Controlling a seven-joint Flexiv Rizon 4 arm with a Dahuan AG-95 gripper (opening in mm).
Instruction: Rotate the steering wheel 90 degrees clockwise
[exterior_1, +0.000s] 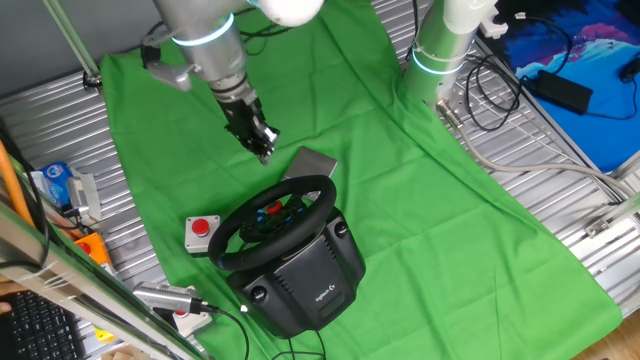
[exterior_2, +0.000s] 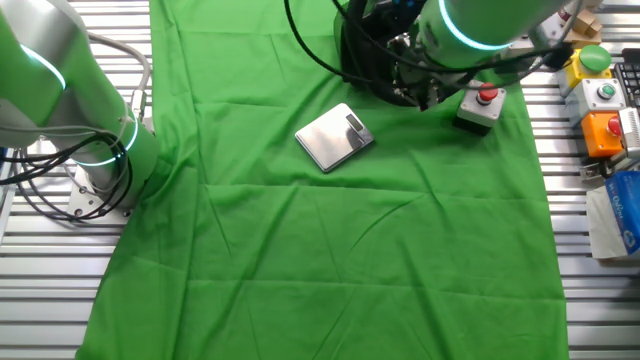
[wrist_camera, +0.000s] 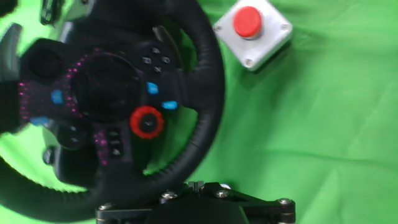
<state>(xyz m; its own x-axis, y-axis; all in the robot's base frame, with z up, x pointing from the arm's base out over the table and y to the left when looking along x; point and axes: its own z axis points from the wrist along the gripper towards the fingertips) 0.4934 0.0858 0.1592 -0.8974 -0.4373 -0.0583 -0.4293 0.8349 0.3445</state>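
Note:
The steering wheel (exterior_1: 322, 191) is a black rim on a bulky black base (exterior_1: 305, 275), and its hub carries red and blue buttons. In the hand view the steering wheel (wrist_camera: 208, 81) fills the left half, with a red dial (wrist_camera: 147, 122) on the blurred hub. My gripper (exterior_1: 263, 148) hangs above and behind the rim's far edge, clear of it. Its fingertips (wrist_camera: 196, 185) meet at the bottom edge of the hand view, shut with nothing between them. In the other fixed view the arm mostly hides the wheel.
A small grey box with a red push button (exterior_1: 202, 232) sits left of the wheel, also seen as the box (wrist_camera: 252, 30) and the box (exterior_2: 483, 105). A flat silver scale (exterior_1: 314, 163) lies behind the wheel on the green cloth (exterior_1: 430, 210). A second arm's base (exterior_1: 440, 55) stands at the back.

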